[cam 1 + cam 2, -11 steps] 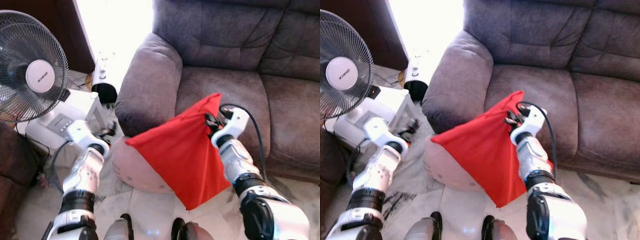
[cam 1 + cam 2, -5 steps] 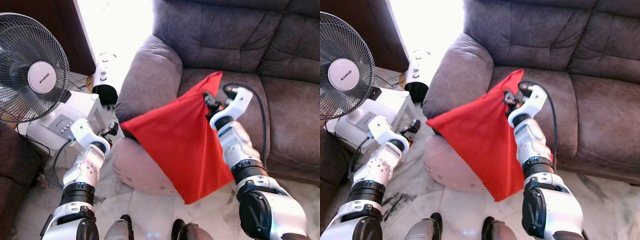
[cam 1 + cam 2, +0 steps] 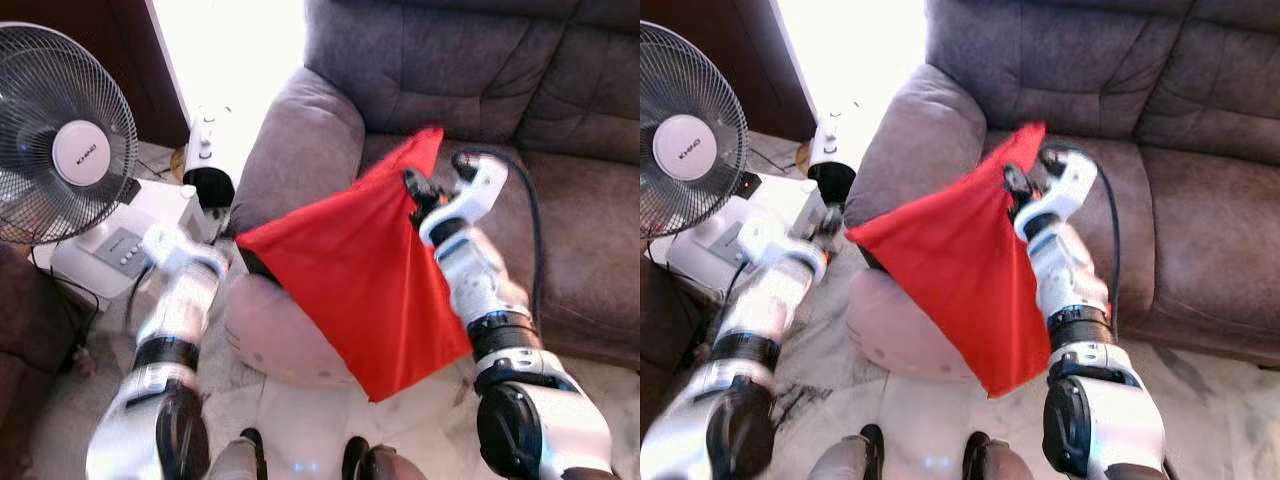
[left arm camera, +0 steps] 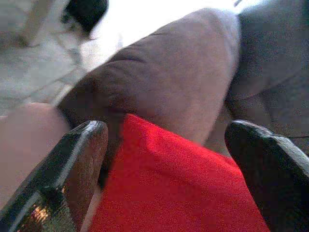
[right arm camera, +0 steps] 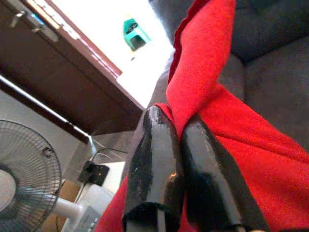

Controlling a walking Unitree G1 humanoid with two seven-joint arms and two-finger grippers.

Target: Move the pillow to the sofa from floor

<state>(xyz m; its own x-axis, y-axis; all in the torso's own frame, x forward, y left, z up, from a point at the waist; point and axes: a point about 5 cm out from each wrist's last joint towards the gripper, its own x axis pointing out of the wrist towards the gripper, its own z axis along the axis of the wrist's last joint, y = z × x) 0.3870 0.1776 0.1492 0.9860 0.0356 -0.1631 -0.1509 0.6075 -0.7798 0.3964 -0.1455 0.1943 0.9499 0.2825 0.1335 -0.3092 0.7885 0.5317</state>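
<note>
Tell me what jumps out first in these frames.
The red cloth, hanging in front of the brown sofa with one corner pinched in the right gripper. Under it a pink cushion lies on the floor, and a white fan stands at far left.

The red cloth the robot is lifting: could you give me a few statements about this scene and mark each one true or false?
1. The right gripper is shut on a corner of the red cloth. True.
2. The red cloth lies flat on the sofa seat. False: it hangs in the air from the right gripper, in front of the sofa's armrest and seat.
3. The left gripper is open, its fingers on either side of the cloth's edge without clamping it. True.
4. The fan stands on the robot's right. False: it stands on the robot's left, beside the sofa's armrest.
5. A pale pink cushion lies on the floor below the red cloth. True.
</note>
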